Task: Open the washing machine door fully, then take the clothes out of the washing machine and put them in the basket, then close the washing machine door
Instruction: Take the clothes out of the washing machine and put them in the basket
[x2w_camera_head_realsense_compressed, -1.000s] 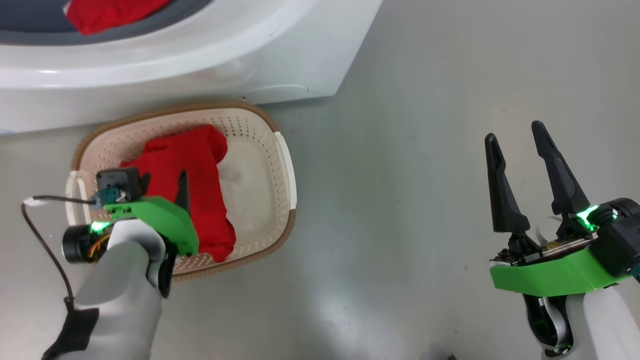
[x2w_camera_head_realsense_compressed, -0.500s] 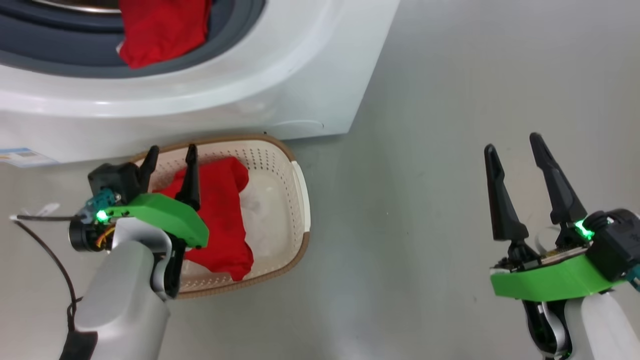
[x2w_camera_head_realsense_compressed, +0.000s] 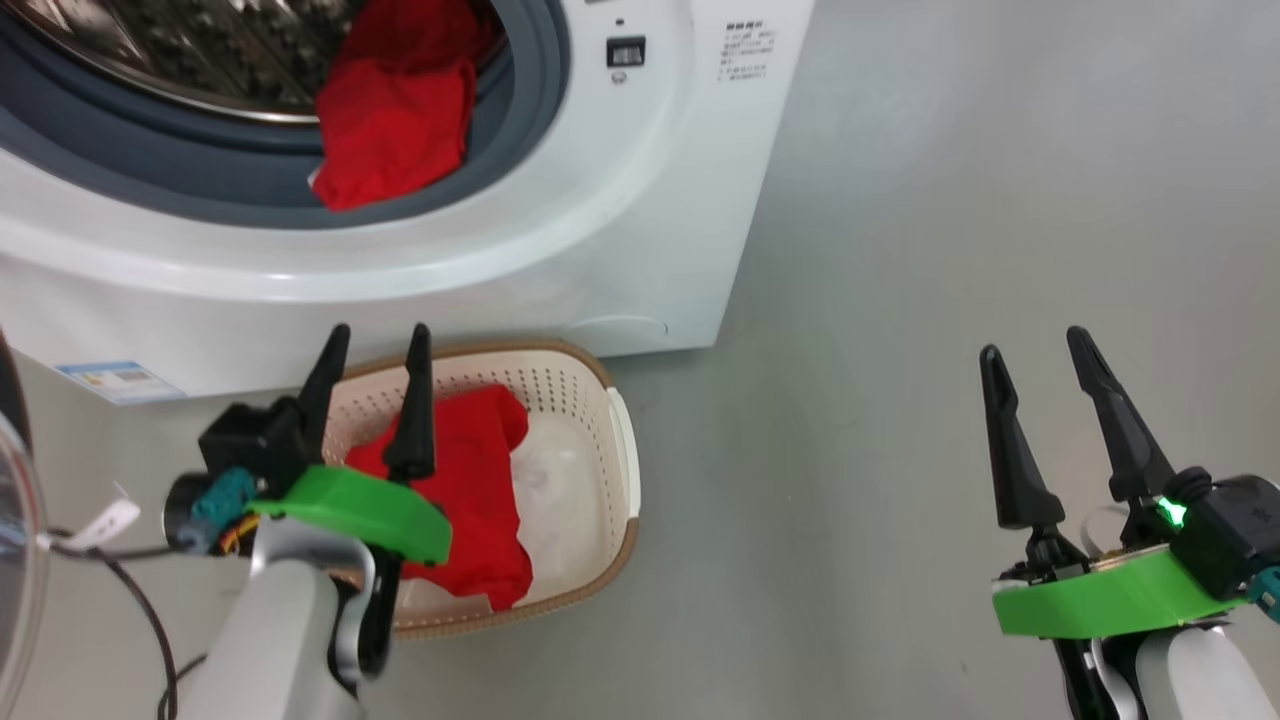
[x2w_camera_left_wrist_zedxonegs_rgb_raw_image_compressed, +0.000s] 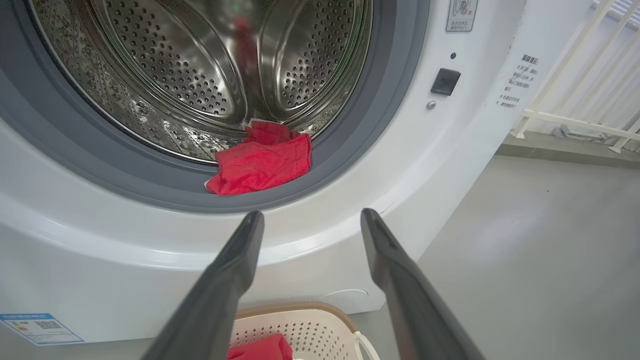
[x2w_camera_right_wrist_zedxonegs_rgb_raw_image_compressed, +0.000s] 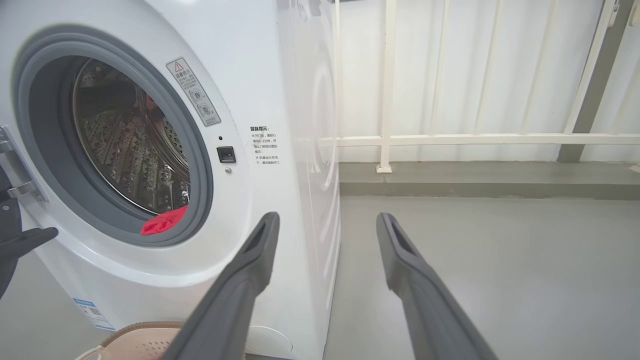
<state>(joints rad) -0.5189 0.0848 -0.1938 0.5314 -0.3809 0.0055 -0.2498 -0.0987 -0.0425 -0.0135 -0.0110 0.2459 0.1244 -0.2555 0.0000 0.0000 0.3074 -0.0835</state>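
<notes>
Fingers of the left gripper (x2w_camera_head_realsense_compressed: 380, 335) stand wide apart and hold nothing. The gripper hangs over the near left part of the basket (x2w_camera_head_realsense_compressed: 625, 500), and its tips point up at the washing machine (x2w_camera_head_realsense_compressed: 620, 250). Just under it, in the basket, lies 1 red cloth (x2w_camera_head_realsense_compressed: 470, 500), bunched on the left side. The pale bottom of the basket shows on the right side. The basket sits on the grey floor (x2w_camera_head_realsense_compressed: 900, 250), just in front of the washing machine. Higher up, the round hole of the machine is open. A 2nd red cloth (x2w_camera_head_realsense_compressed: 395, 130) lies at the front of the steel drum (x2w_camera_left_wrist_zedxonegs_rgb_raw_image_compressed: 200, 65) and hangs onto the grey rubber ring (x2w_camera_head_realsense_compressed: 150, 180). The washing machine door (x2w_camera_head_realsense_compressed: 18, 560) shows at the left edge, swung open. Far off to the right, the right gripper (x2w_camera_head_realsense_compressed: 1033, 342) is over bare floor, its fingers wide apart too, holding nothing.
</notes>
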